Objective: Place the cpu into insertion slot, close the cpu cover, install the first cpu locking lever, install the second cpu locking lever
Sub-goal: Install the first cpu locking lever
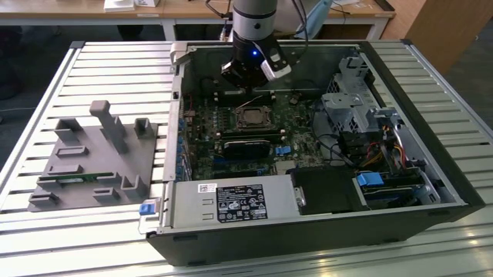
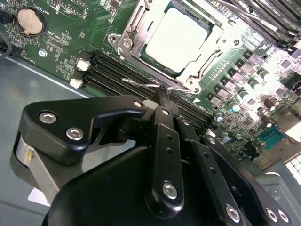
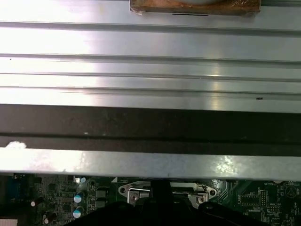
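Observation:
The cpu (image 2: pixel 176 37), a dull silver square, lies in the insertion slot (image 1: pixel 253 118) on the green board. The silver cpu cover (image 2: pixel 203 66) is folded down around it as a frame. A thin wire locking lever (image 2: pixel 141 83) runs along the socket's side facing the memory slots. My gripper (image 2: pixel 164 96) is shut, its black fingers meeting in one tip over the middle of that lever. I cannot tell whether the tip touches it. In the exterior view the gripper (image 1: pixel 248 81) hangs inside the case just behind the socket. The first wrist view catches the socket's edge (image 3: pixel 164 190).
Black memory slots (image 2: pixel 122 70) and a coin battery (image 2: pixel 29 20) sit close to the socket. A labelled power supply box (image 1: pixel 235 202) and a drive cage (image 1: pixel 350 109) stand in the case. A grey fixture block (image 1: pixel 96 156) rests on the slatted table at the exterior view's left.

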Tool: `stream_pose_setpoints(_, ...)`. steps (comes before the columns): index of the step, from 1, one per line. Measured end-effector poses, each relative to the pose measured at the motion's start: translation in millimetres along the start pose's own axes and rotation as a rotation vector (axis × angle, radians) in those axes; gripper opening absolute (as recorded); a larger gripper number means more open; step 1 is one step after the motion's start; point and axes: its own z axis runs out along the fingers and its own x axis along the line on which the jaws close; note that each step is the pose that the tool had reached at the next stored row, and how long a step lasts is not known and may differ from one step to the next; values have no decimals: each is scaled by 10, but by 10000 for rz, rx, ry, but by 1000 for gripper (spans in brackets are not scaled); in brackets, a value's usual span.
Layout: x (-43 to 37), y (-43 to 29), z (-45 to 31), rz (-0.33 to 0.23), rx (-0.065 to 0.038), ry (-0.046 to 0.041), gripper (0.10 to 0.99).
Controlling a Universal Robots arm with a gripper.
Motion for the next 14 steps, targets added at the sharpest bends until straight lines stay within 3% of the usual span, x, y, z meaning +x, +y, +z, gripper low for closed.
stream_pose_setpoints(7, -54, 20, 32, 0, 0, 1, 106)
stream_pose_setpoints(8, -221, 11, 138, 0, 2, 1, 106)
stream_pose_setpoints(9, -221, 11, 138, 0, 2, 1, 106)
stream_pose_setpoints(11, -222, 14, 98, 1, 2, 1, 106)
stream_pose_setpoints(14, -224, 26, -49, 0, 2, 1, 106)
